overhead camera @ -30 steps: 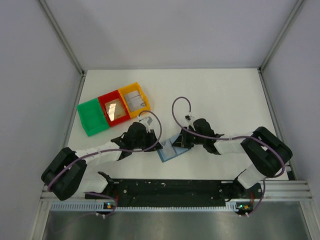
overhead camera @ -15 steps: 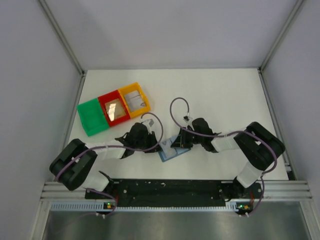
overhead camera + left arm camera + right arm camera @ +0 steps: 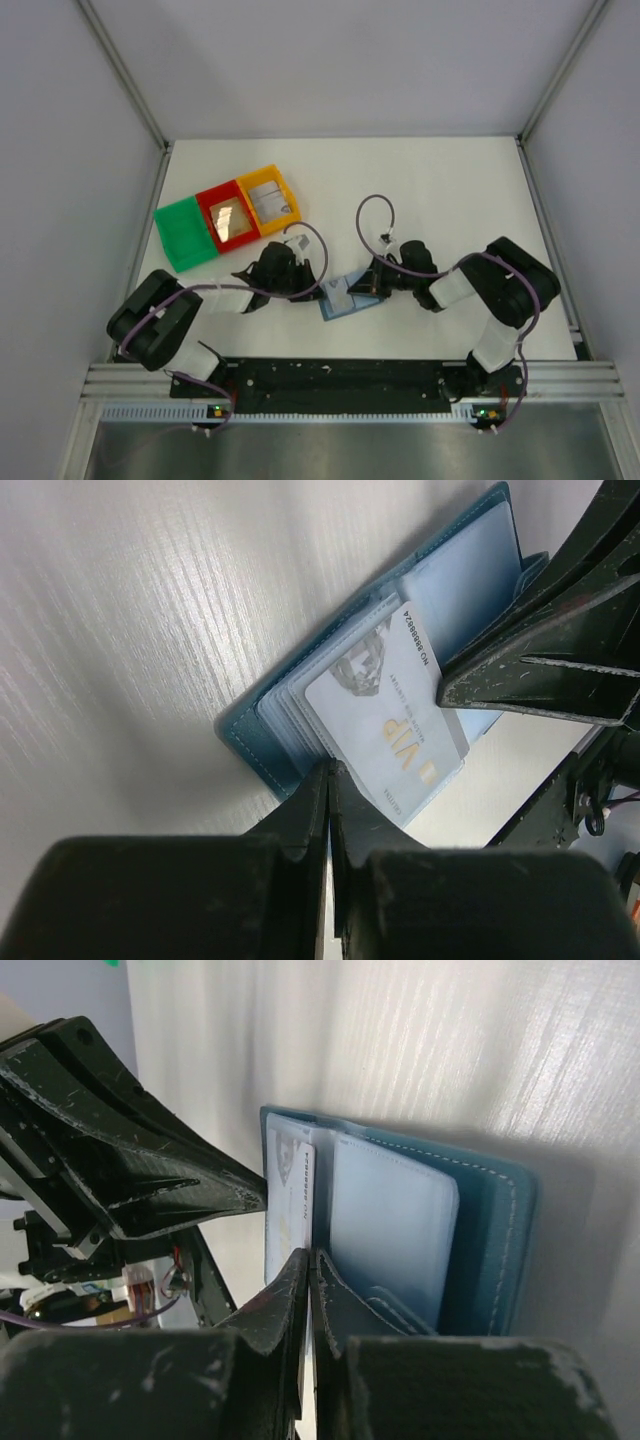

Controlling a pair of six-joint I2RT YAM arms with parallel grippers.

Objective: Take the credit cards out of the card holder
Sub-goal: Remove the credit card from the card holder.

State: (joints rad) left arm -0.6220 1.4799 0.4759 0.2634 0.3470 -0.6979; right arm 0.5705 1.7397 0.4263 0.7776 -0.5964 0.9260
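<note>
**Card holder** (image 3: 332, 309): found lying open, pockets upward, on the table (image 3: 450, 190), towards 6 o'clock in the top view and at 4 o'clock of the green tray (image 3: 182, 236). Its long axis is set from 8 o'clock to 2 o'clock in that view. A pale card (image 3: 385, 720) marked VIP is seen partly drawn out of the pockets on the 8 o'clock panel.

**Left gripper** (image 3: 327, 775): placed at the holder's 9 o'clock end. The jaws are closed to a hairline, with the tips set against the card's near edge. Whether the card is pinched cannot be told.

**Right gripper** (image 3: 309, 1258): placed at the holder's 3 o'clock end. The jaws are drawn fully together, with the tips at the pocket edge beside the card. No grip can be confirmed. In the left wrist view, one of its fingers is seen lying over the card's far corner.
</note>
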